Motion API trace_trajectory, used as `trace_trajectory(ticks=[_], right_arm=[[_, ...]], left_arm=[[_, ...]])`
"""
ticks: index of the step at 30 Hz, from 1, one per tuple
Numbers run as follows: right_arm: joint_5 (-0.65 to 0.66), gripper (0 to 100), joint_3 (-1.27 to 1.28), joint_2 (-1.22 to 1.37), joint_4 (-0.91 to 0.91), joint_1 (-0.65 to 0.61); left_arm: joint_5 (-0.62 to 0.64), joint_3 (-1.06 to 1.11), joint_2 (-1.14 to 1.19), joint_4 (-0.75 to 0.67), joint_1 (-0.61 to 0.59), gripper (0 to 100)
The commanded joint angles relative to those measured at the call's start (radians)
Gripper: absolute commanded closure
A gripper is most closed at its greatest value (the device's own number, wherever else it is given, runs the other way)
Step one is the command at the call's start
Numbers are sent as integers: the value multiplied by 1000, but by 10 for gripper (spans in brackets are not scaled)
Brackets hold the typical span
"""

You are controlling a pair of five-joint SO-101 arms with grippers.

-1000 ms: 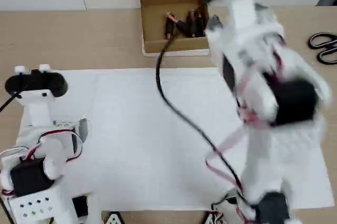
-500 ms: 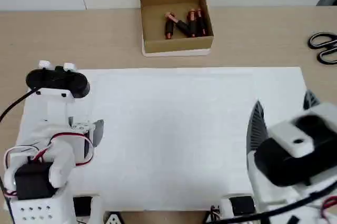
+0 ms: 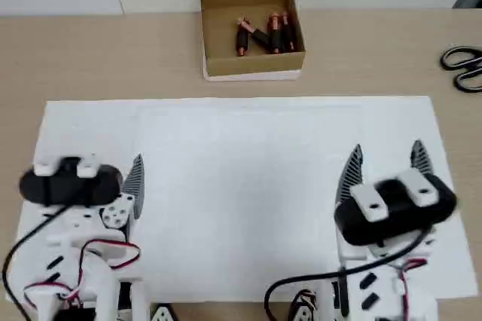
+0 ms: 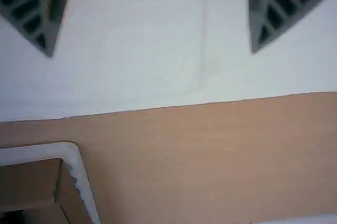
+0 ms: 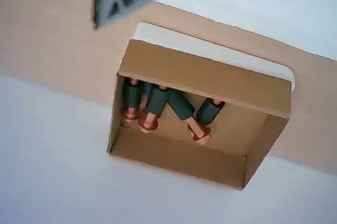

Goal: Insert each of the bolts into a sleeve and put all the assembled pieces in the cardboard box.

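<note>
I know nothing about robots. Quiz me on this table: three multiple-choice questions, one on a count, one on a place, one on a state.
1. How many assembled pieces are in the cardboard box? A two; B four; C six.
2. Where do the scissors lie? A on the bare table beside the white sheet; B on the sheet; C in the box.
3. The right gripper is: A shut on a bolt; B open, empty; C shut on the scissors.
Answers: B, four lie side by side; A, they rest on wood off the sheet; B, its fingers stand apart, nothing between.
</note>
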Motion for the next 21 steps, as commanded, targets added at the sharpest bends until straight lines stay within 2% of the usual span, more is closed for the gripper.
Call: trace_trajectory(ticks=[1, 10, 21], right_arm=[[6, 745, 144, -47, -84, 8], [6, 745, 480, -48, -255, 8], [0, 745, 793, -48, -398, 10]], left_arm=[[-8, 22, -3, -66, -21, 771], [-8, 354, 0, -315, -152, 771], [-5, 512, 0, -342, -161, 771]])
